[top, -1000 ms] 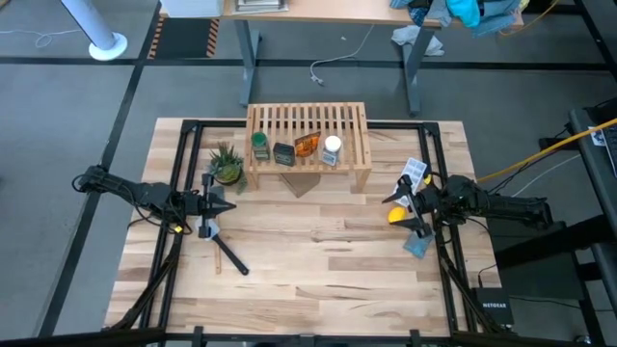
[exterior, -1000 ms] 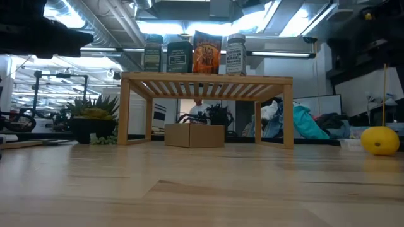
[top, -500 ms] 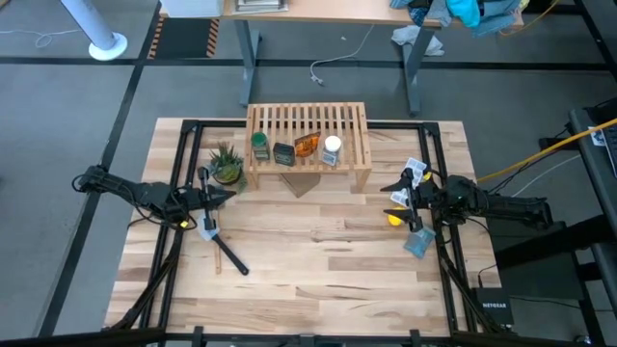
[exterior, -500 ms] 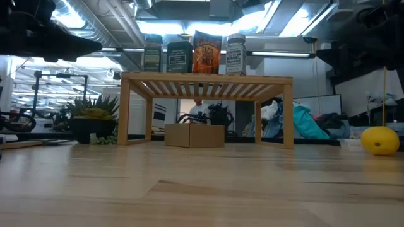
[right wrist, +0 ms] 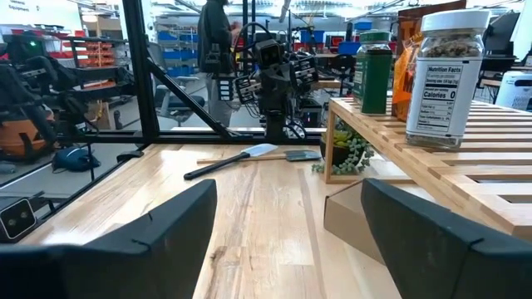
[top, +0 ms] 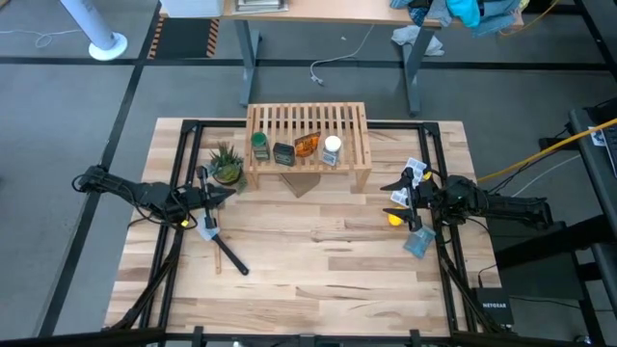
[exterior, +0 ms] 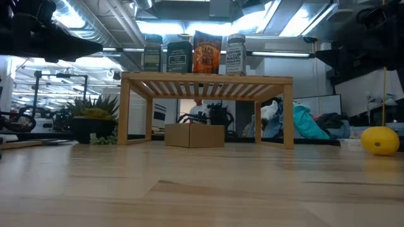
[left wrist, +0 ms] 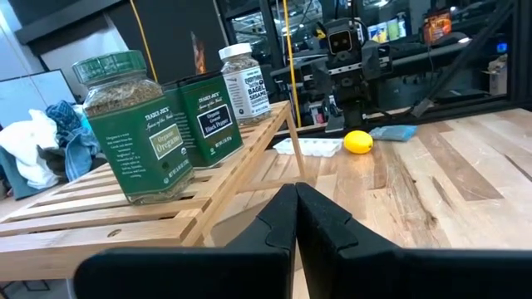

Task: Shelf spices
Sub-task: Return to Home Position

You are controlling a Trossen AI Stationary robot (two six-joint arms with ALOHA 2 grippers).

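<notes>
All four spices stand in a row on the near part of the shelf's (top: 308, 130) slatted top: green-lidded jar (top: 260, 146), dark tin (top: 283, 154), amber-orange container (top: 307, 145) and white-capped jar (top: 332, 149). The low view shows them upright along the shelf (exterior: 207, 79). My left gripper (top: 228, 193) hovers left of the shelf, beside the potted plant, fingers shut (left wrist: 295, 212) and holding nothing. My right gripper (top: 390, 196) hovers right of the shelf with its fingers wide open (right wrist: 291, 237) and empty.
A potted plant (top: 227, 166) stands by the shelf's left leg. A small cardboard box (exterior: 194, 134) sits under the shelf. A yellow lemon-like ball (top: 393, 218), a blue pad (top: 416, 243) and a white pack (top: 415, 172) lie near my right gripper. A dark-handled tool (top: 227, 253) lies near-left.
Both grippers have shifted a little toward the table's far edge and turned about their wrists. The lemon-like ball, in plain sight before, is now partly covered by my right gripper. The spices and the shelf have stayed put.
</notes>
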